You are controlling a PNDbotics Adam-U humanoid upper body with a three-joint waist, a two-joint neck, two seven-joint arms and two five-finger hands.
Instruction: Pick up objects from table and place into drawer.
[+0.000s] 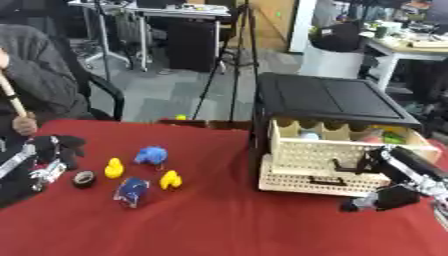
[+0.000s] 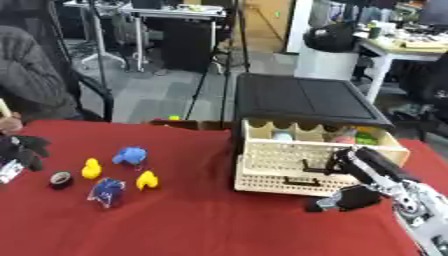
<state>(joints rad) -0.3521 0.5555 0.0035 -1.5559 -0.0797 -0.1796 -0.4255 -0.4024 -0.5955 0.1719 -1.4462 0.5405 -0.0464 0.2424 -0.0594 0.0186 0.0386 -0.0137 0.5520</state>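
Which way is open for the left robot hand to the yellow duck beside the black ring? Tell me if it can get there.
Probably yes. The left robot hand sits at the table's left edge, and the yellow duck lies just to its right on the red cloth, with only the small black ring roughly between them.

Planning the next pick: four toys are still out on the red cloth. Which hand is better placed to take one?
The left hand. It sits beside the yellow ducks and blue toys at the table's left. The right hand is across the table at the open drawer, far from them.
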